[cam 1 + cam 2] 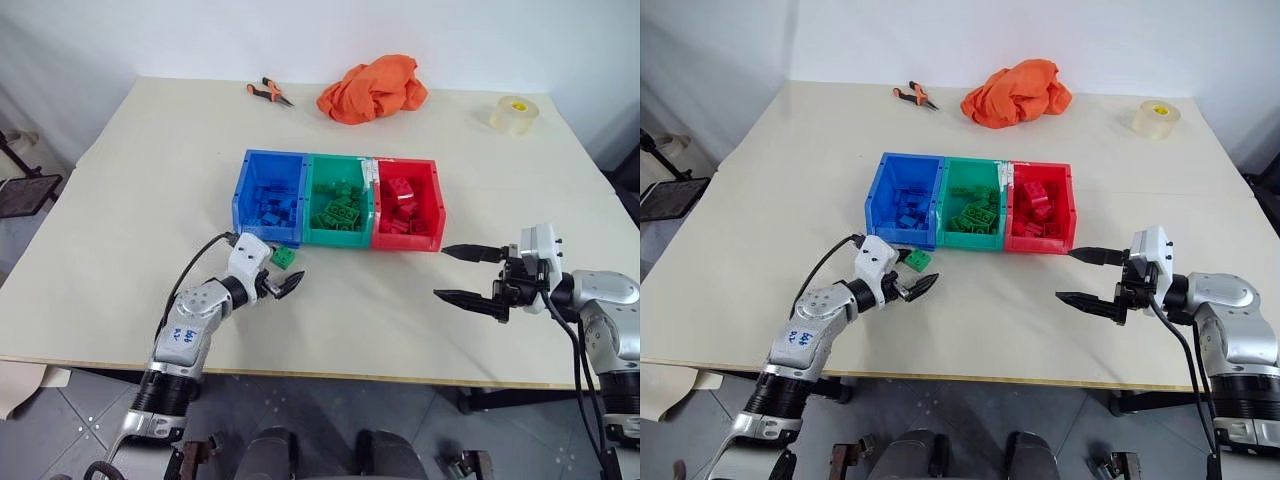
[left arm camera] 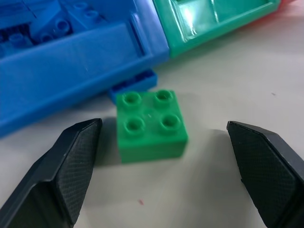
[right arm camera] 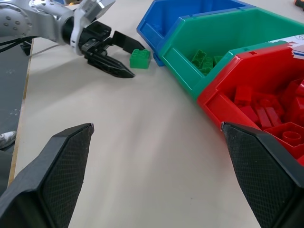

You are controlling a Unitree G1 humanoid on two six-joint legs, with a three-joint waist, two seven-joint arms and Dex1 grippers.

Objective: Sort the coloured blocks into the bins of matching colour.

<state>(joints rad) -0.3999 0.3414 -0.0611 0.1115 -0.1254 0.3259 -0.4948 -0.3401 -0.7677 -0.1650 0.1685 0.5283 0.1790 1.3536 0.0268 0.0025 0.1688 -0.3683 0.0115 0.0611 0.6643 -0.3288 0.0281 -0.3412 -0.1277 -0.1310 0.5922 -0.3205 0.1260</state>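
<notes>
A small green block (image 2: 151,124) lies on the table just in front of the blue bin (image 1: 240,200). My left gripper (image 1: 287,269) is open, one finger on each side of the block, neither touching it. A flat blue block (image 2: 135,86) lies between the green block and the bin's front wall. The green bin (image 1: 335,237) and the red bin (image 1: 405,241) adjoin the blue one in a row, each holding several blocks of its own colour. To the right, my right gripper (image 1: 440,272) hovers open and empty near the red bin's front corner.
At the far side of the table lie an orange cloth (image 1: 372,88), orange-handled pliers (image 1: 270,93) and a tape roll (image 1: 514,115). Bare tabletop spreads between my two grippers and on both sides of the bins.
</notes>
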